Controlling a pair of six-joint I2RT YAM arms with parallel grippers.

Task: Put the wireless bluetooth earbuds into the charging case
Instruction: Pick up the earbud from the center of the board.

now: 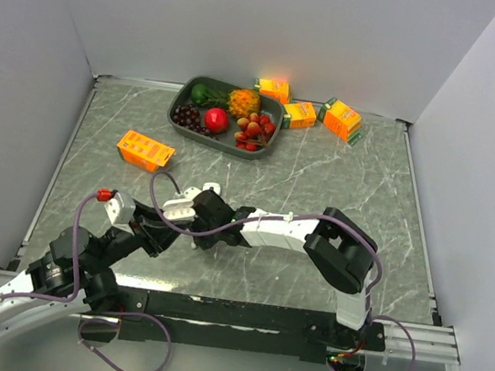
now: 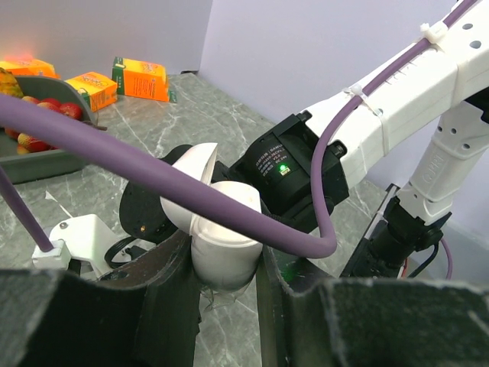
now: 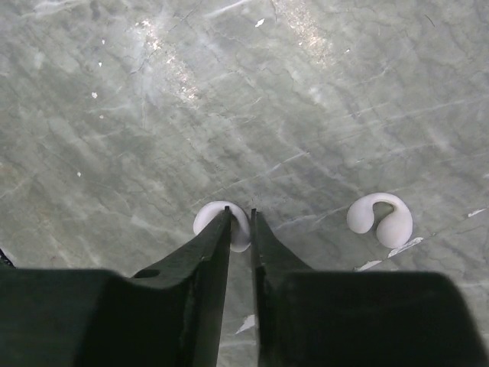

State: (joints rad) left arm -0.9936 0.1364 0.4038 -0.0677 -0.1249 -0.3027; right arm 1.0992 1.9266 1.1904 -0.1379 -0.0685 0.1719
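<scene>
**Pinch the earbud squarely before lifting**

The step in hand looks like the pick-up of one earbud for the case. To do it well, the right gripper (image 3: 241, 215) should have the curved body centred between its tips and not catch only the thin loop; a glossy piece this small is likely to squirt sideways under an off-centre squeeze. A straight lift off the table, with no drag, seems safest. The carry to the case is short, so a slow move with the earbud kept in the pose it needs for its socket would pay off.

The right jaws stand nearly together, with only a narrow slit between them. The earbud (image 3: 206, 218) lies right at the tips: part of it shows in the slit, and the rest bulges out past the left fingertip. The tips appear to be pinching it while it rests on the table (image 3: 229, 92).

A second earbud (image 3: 393, 228) lies on the table off to the right of the tips, well apart and untouched.

The left gripper (image 2: 223, 275) is clenched around the white case (image 2: 229, 248). The case sits upright between its fingers with the lid swung open, close beside the right arm's wrist.
</scene>
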